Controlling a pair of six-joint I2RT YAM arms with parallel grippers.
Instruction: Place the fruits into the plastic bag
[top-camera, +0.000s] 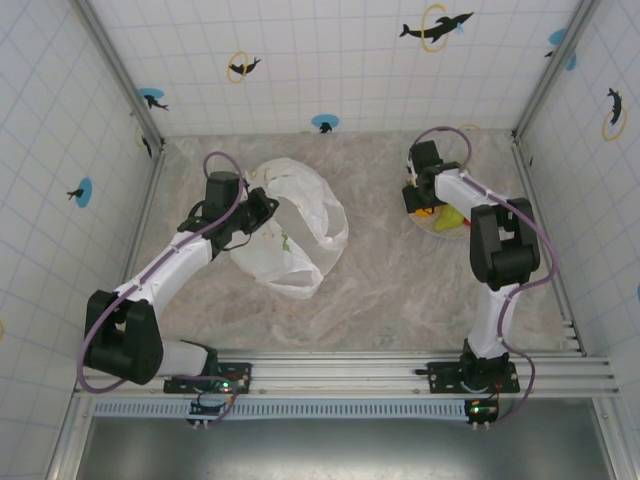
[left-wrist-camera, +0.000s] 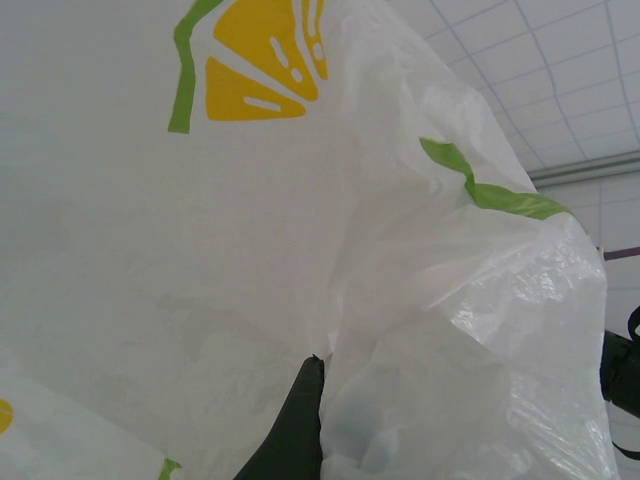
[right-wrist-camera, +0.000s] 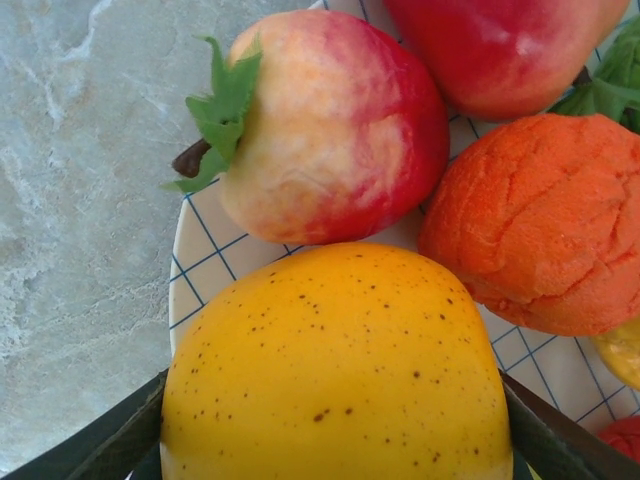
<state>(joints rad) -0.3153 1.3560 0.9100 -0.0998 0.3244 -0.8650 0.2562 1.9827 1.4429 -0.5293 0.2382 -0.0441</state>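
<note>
Fruits (right-wrist-camera: 540, 220) are on the checked plate (right-wrist-camera: 215, 265) far right, right gripper (top-camera: 428, 203) clamped on the yellow fruit (right-wrist-camera: 335, 370), left gripper (top-camera: 262, 208) pinching the plastic bag (top-camera: 300, 215) mid-left; next up looks like lifting it across into the bag.

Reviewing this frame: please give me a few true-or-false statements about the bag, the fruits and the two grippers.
1. The left gripper grips the white translucent plastic bag printed with citrus slices. True.
2. The right gripper is closed around an orange bumpy fruit. False: it is closed on the yellow speckled fruit, and the orange bumpy fruit lies beside that one.
3. The red-and-cream fruit with a green leaf lies on the round blue-checked plate. True.
4. The plate stands next to the left arm. False: it is on the right side, under the right gripper.
</note>
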